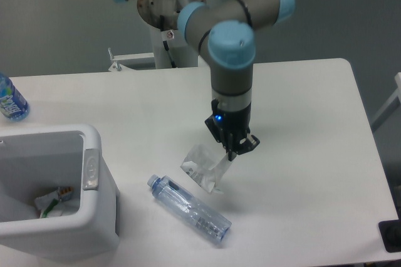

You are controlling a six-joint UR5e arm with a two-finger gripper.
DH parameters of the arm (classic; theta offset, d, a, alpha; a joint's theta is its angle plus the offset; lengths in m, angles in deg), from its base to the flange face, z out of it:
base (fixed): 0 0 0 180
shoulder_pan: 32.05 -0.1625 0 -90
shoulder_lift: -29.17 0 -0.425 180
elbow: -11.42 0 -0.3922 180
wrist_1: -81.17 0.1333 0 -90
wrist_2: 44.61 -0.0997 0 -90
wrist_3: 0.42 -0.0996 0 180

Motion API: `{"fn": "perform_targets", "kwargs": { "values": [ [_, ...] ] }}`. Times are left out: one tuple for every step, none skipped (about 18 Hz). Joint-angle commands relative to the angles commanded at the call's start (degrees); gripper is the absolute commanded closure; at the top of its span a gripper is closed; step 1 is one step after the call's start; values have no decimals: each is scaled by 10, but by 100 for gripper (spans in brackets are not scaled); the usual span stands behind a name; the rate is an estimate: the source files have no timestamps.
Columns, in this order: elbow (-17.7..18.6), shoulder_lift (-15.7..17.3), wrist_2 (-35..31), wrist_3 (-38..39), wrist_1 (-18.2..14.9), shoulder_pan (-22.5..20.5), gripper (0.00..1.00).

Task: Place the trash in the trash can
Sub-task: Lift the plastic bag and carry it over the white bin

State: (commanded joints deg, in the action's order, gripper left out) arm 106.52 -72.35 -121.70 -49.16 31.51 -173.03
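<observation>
The crumpled whitish translucent wrapper (203, 168) hangs just below my gripper (234, 153), near the middle of the white table. The gripper's fingers are shut on the wrapper's upper right corner and the wrapper is lifted well above the table. The clear ribbed bottle with a blue cap (190, 209) lies on its side on the table, just below and left of the wrapper, cap pointing up-left. The white trash can (94, 217) stands at the front left, its grey oval latch (91, 168) facing the bottle. Some paper scraps lie inside it.
A bottle with a bright blue label (10, 99) stands at the table's far left edge. The arm's base post (166, 35) rises behind the table's back edge. A dark object (391, 235) sits at the front right corner.
</observation>
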Motion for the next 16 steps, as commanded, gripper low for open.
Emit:
{"fn": "perform_targets", "kwargs": {
  "values": [
    [-7, 3, 9, 40, 0, 3, 100],
    [-19, 4, 21, 81, 0, 9, 100],
    [-29, 10, 33, 119, -1, 17, 100],
    [-36, 15, 43, 152, 0, 22, 100],
    [-40, 20, 48, 177, 0, 26, 100],
    [-42, 26, 54, 195, 0, 34, 100],
    [-43, 29, 55, 212, 0, 46, 100],
    [-47, 35, 55, 231, 0, 58, 100],
    [-54, 40, 55, 252, 0, 68, 100],
    [-62, 45, 55, 273, 0, 80, 100],
    [-74, 47, 54, 291, 0, 93, 100],
    [-87, 45, 54, 310, 0, 109, 100],
    [-96, 43, 54, 328, 0, 129, 100],
    [-98, 43, 54, 340, 0, 145, 100],
    [-97, 43, 54, 341, 0, 161, 100],
    [-97, 42, 54, 341, 0, 177, 100]
  ]
}}
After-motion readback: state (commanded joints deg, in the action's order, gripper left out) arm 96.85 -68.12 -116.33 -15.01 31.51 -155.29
